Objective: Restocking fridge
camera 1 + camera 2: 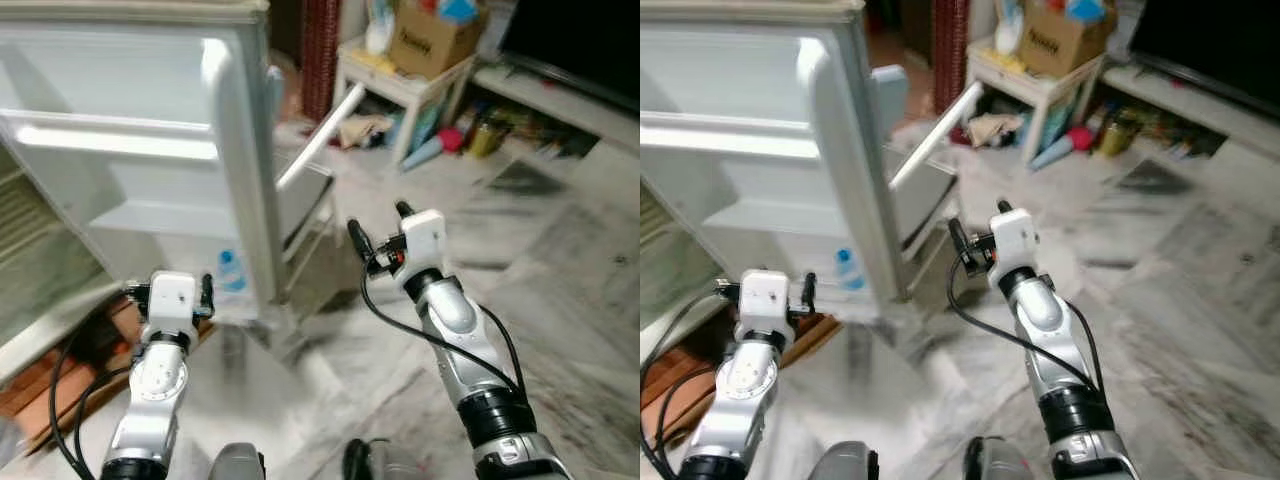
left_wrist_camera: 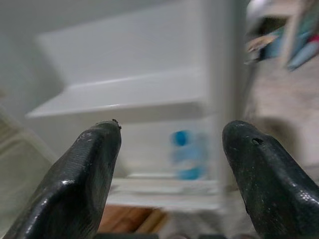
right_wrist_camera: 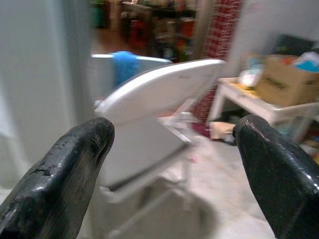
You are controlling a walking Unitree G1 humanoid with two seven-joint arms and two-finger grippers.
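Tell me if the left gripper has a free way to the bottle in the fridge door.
Probably yes. The left gripper is open and the bottle sits straight ahead between its fingers on the door's lowest shelf, nothing between them, though the view is blurred.

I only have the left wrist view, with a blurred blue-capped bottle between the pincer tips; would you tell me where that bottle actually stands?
Observer: The bottle stands in the lowest shelf of the open fridge door.
Operator: Thank you. Is my right pincer carrying anything?
Observer: No, the right pincer is open and empty, raised over the marble floor beside the door.
Operator: What lies beyond the door?
Observer: An unfolded white chair stands just behind it, and farther back a white table carries a cardboard box.
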